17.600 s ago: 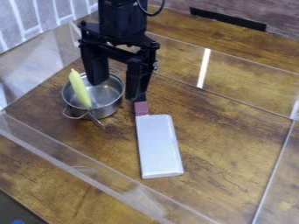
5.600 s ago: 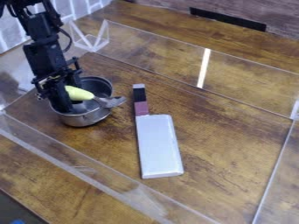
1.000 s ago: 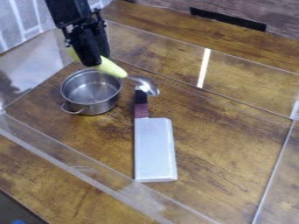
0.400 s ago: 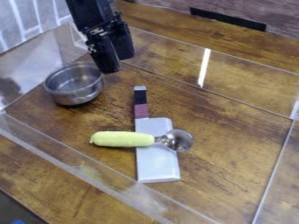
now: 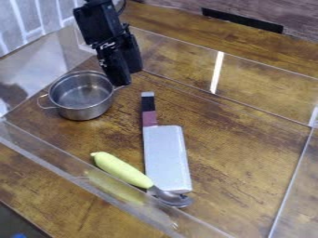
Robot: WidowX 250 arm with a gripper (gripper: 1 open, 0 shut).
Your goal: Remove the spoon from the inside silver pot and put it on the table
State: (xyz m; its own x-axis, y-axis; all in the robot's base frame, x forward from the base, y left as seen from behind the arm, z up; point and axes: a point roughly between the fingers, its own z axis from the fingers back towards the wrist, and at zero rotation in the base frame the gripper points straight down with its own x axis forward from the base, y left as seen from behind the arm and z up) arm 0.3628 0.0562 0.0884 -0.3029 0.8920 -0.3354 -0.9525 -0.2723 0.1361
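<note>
Spoon (image 5: 134,177) lying on table (image 5: 248,121) beside white block (image 5: 165,156). Silver pot (image 5: 81,96) empty. Gripper (image 5: 121,74) above, holding nothing; jaw state unclear.

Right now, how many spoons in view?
1. The spoon lies on the table near the front wall, left of the white block, its bowl at the block's near end. The pot looks empty.

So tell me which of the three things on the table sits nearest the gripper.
The round shiny steel pot, just below-left of the black gripper; the white rectangular block and yellow-handled spoon lie farther toward the front.
</note>
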